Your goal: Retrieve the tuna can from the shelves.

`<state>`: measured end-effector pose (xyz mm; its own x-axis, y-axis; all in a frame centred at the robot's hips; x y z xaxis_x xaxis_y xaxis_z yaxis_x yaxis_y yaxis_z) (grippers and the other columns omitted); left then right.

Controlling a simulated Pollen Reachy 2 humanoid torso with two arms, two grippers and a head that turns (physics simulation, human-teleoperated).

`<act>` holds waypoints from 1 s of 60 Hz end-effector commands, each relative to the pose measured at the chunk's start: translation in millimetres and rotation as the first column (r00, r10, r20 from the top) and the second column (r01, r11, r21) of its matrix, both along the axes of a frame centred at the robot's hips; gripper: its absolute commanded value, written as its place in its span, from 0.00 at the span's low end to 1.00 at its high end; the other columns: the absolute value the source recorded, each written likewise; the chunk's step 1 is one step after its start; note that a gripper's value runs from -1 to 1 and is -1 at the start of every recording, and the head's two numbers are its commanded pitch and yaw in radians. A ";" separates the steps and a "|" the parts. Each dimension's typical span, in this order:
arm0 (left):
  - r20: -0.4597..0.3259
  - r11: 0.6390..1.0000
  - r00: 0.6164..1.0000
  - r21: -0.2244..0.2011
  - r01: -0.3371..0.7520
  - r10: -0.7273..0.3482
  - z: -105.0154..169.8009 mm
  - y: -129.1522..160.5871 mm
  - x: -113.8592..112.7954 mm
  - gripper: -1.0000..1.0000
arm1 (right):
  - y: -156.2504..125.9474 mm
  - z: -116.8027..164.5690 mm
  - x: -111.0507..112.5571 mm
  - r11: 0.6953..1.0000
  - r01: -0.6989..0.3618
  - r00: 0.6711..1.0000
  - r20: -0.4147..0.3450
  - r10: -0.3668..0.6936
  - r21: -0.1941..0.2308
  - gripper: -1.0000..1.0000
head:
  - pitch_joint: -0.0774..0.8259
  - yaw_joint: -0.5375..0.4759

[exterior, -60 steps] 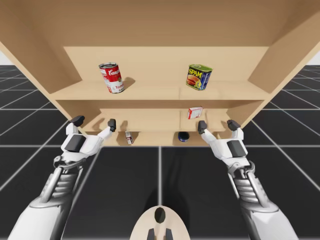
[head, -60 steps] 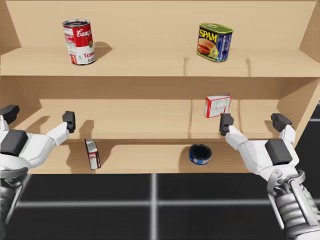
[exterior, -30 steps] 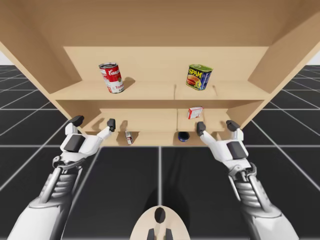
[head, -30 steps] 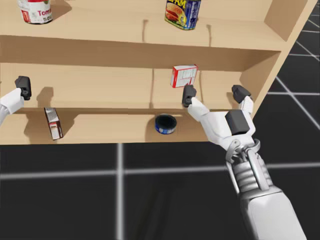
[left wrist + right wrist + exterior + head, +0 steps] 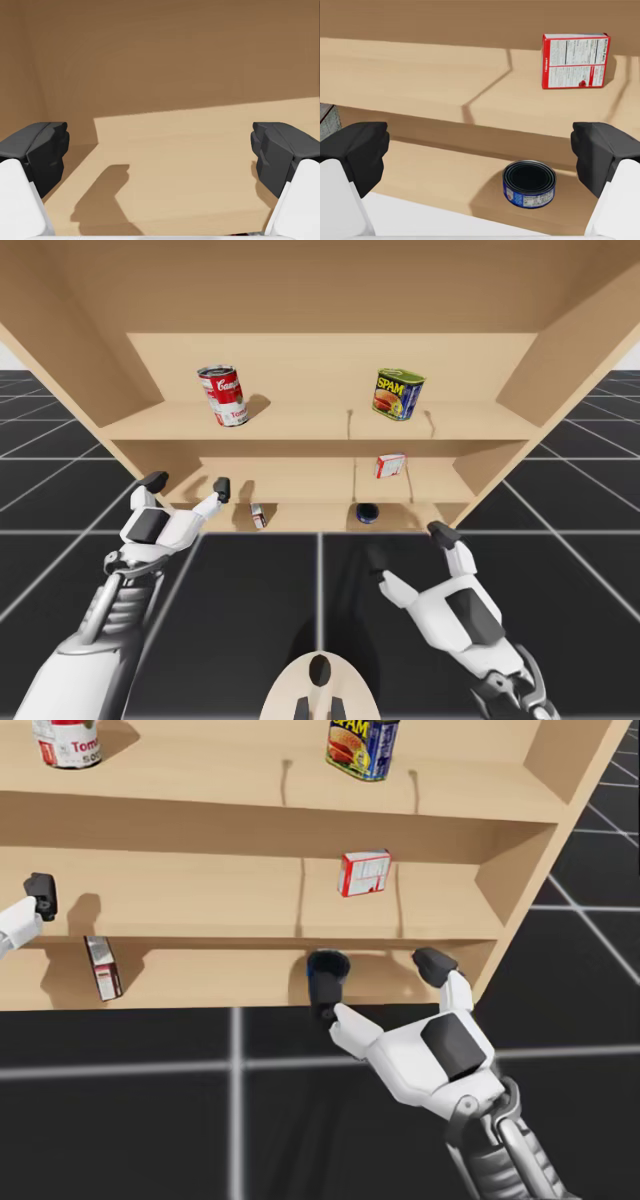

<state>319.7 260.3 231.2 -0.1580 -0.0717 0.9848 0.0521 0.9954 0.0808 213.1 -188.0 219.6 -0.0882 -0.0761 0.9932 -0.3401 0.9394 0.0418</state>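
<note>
Blue-sided tuna can [image 5: 529, 183]: on the lowest board of the wooden shelves [image 5: 300, 423], with its dark round face toward my right wrist camera. Nothing is touching it.

My right gripper [image 5: 408, 545]: out in front of the shelves, short of the can, with a clear gap to it. Fingers [image 5: 355, 150] spread wide, released, holding nothing. In the right wrist view the can sits ahead of the gripper, between the lines of the two fingers and nearer one than the other. In the head view one dark fingertip lines up just under the can, but the wrist view shows no contact.

My left gripper [image 5: 188, 483]: well off to the can's left, about level with the board above the can, at the shelf front. Its fingers are also spread, released and empty. In the left wrist view, bare board and back panel lie ahead between them.

Other stock, placed from the can:
- red-and-white box [image 5: 575, 60]: one board up, slightly right of the can, standing near the back panel.
- small narrow box [image 5: 101, 968]: same board as the can, well to its left, apart from it.
- blue-and-yellow tin [image 5: 398, 393]: top board, above the can and a little right.
- red-and-white round can [image 5: 223, 395]: top board, far up and left of the can.
</note>
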 end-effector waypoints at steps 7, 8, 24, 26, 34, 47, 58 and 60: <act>-0.006 1.000 1.000 -0.002 0.000 0.000 -0.7 -0.1 0.3 0.00 | 18.2 -49.0 15.0 1.000 -0.015 0.994 -0.108 0.017 0.018 0.00 | 0.75 0.35; -0.006 1.000 1.000 -0.002 0.000 0.000 -0.7 -0.1 0.2 0.00 | 18.5 -50.3 17.3 1.000 -0.013 0.993 -0.114 0.015 0.019 0.00 | 0.75 0.35; -0.006 1.000 1.000 -0.008 -0.004 0.004 0.1 1.3 0.0 0.00 | 22.8 -73.6 76.3 0.997 0.060 0.988 -0.138 -0.067 -0.055 0.00 | 0.75 0.35; -0.007 1.000 1.000 -0.009 -0.004 0.004 0.1 1.4 0.0 0.00 | 23.4 -74.7 79.9 0.996 0.063 0.988 -0.139 -0.071 -0.060 0.00 | 0.75 0.35; -0.010 1.000 1.000 -0.009 -0.005 0.005 0.0 1.7 0.1 0.00 | 26.8 -86.9 106.7 0.992 0.082 0.978 -0.183 -0.099 -0.098 0.00 | 0.75 0.36; -0.011 1.000 1.000 -0.008 -0.008 0.008 0.0 2.3 0.5 0.00 | 35.1 -105.4 142.7 0.988 0.093 0.963 -0.242 -0.122 -0.127 0.00 | 0.76 0.36; -0.013 1.000 1.000 -0.009 -0.009 0.009 0.3 3.1 0.6 0.00 | 43.0 -116.3 160.9 0.992 0.063 0.948 -0.304 -0.093 -0.106 0.00 | 0.76 0.37; -0.013 1.000 1.000 -0.010 -0.009 0.009 0.2 3.2 0.7 0.00 | 45.0 -117.4 162.8 0.993 0.054 0.946 -0.313 -0.083 -0.102 0.00 | 0.75 0.37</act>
